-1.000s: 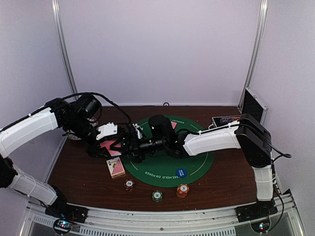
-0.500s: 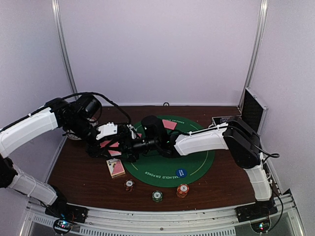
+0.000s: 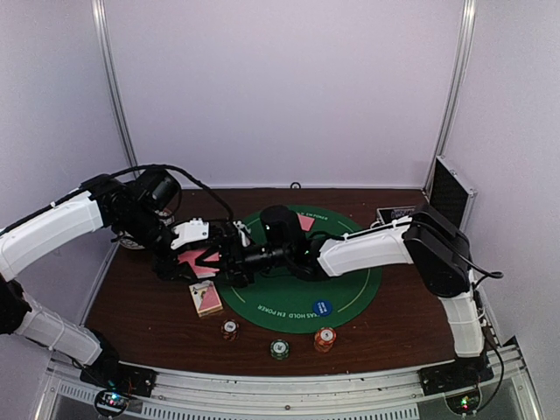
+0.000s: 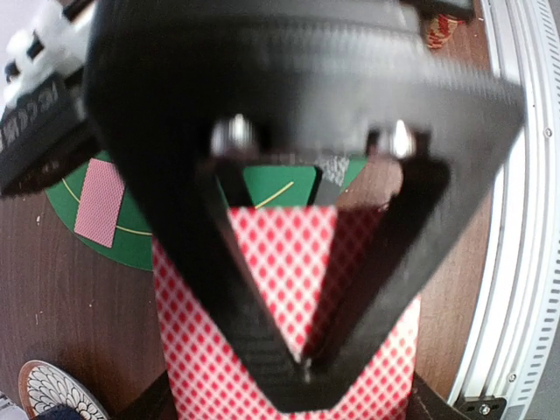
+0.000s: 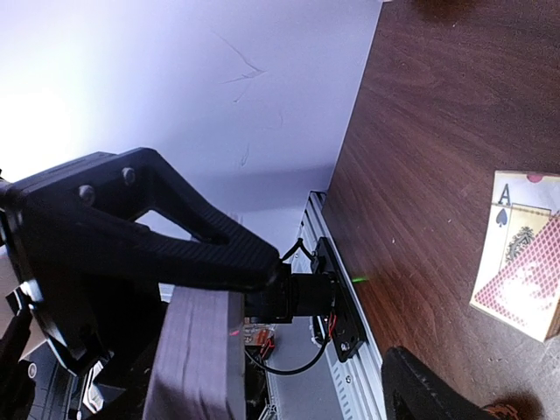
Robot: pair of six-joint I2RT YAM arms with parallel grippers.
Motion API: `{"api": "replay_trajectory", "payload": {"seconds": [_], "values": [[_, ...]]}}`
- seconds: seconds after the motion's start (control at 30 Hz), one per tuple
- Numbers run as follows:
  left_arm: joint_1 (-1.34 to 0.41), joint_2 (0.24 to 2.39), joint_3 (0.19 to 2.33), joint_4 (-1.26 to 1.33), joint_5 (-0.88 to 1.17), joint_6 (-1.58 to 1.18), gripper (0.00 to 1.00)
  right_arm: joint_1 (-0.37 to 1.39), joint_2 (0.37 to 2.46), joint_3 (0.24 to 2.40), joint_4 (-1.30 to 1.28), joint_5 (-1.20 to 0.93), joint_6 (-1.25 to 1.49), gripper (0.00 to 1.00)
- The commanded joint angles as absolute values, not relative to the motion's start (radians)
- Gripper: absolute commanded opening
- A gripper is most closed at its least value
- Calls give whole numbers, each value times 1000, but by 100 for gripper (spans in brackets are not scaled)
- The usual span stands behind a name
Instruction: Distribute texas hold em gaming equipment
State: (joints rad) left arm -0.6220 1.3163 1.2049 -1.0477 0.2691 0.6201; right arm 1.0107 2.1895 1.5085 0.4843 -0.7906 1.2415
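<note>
Left gripper (image 4: 302, 372) pinches the pink-backed playing-card deck (image 4: 197, 350) at 9 o'clock of the round green felt mat (image 3: 350, 293); my right gripper (image 5: 332, 313) is spread beside it. Cards look light, slick, bendy; I'd nip one's edge.

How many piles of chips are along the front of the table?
3: red chips on the left, green chips in the middle, orange chips on the right. The arms may hide others.

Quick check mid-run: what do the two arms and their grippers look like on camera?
The left arm and right arm have white shells with black joints and black cables looping alongside. The left gripper and right gripper are black, with ribbed triangular open-frame fingers; two silver screws show on the left.
</note>
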Motion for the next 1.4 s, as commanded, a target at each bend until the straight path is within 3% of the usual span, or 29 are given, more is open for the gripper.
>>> {"api": "replay_trajectory", "payload": {"seconds": [0.0, 0.6, 0.8, 1.1, 1.37], "values": [[-624, 1284, 1233, -1008, 293, 624, 0, 987, 2137, 1438, 410, -785, 1216, 74], [-624, 1288, 1225, -1008, 291, 618, 0, 985, 1979, 1431, 311, -832, 1202, 61], [-624, 1288, 1223, -1008, 288, 618, 0, 986, 1967, 1411, 339, -845, 1232, 45], [-624, 1290, 1228, -1009, 274, 620, 0, 983, 1927, 1404, 286, -860, 1227, 12], [-624, 1290, 1228, -1018, 279, 618, 0, 947, 1831, 1362, 114, -883, 1146, 0]]}}
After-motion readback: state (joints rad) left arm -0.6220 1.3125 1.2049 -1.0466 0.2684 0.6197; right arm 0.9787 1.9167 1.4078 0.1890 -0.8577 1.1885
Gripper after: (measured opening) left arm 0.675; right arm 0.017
